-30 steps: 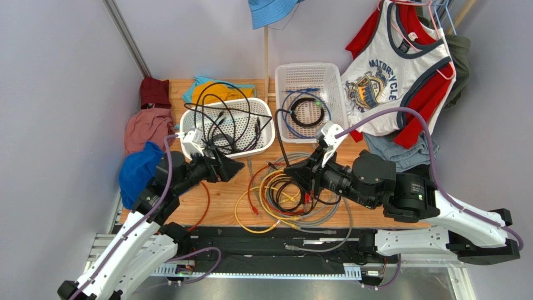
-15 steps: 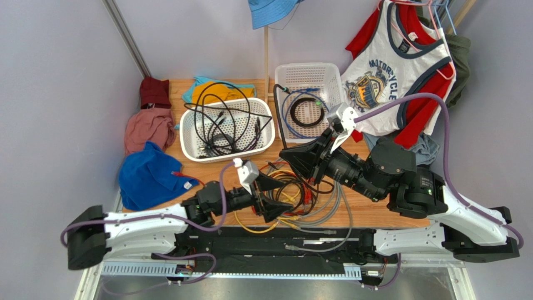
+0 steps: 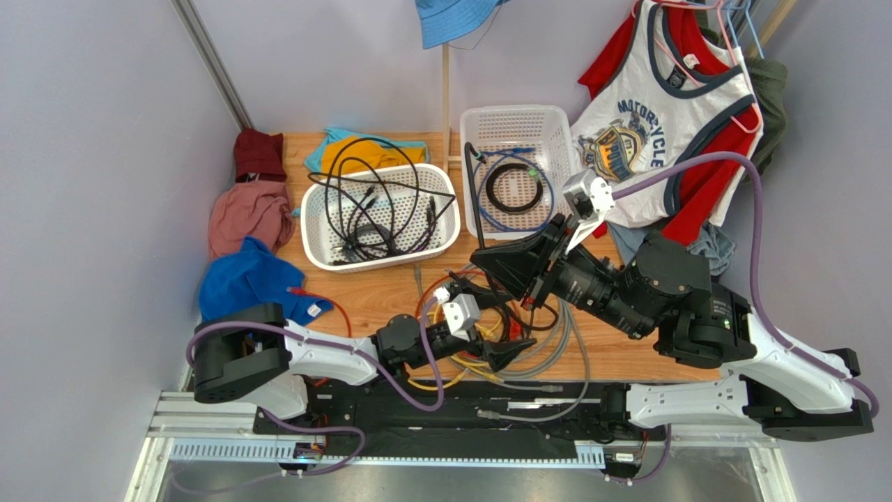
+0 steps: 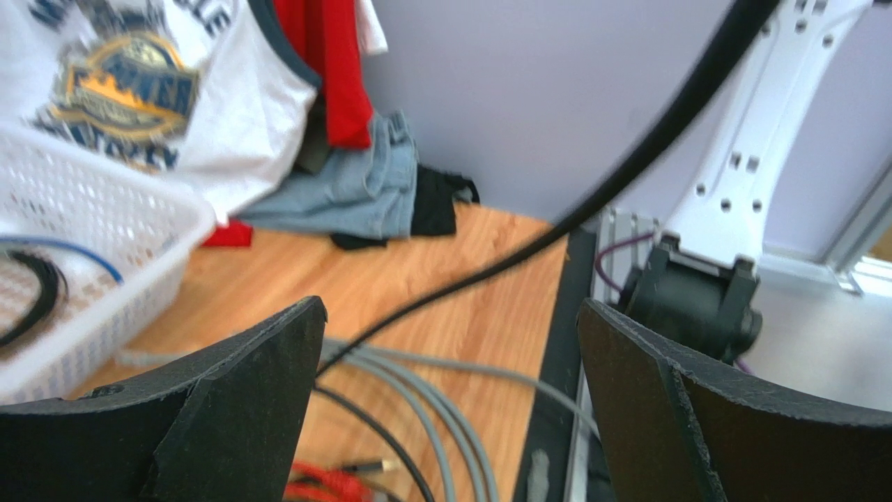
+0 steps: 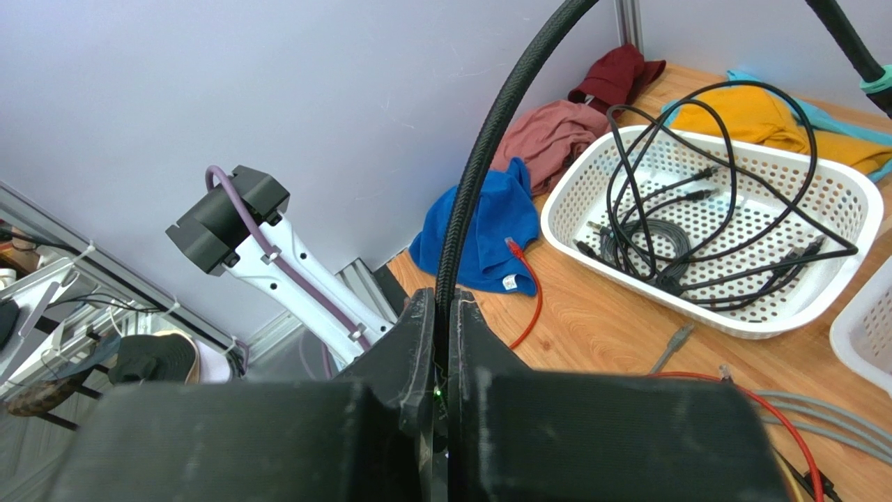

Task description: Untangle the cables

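One black cable [image 5: 490, 126] vanishes inside the clamped right tool [image 5: 444, 314].

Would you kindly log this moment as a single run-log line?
left gripper: open over cable pile | right gripper: shut on black cable, raised | cable pile: tangled on table

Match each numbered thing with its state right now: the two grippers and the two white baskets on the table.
1. left gripper
2. right gripper
3. left basket
4. right basket

A. shut on a black cable
B. holds a coiled black cable
C. open, over the cable pile
D. holds loose black cables

Pairs: 1-C, 2-A, 3-D, 4-B
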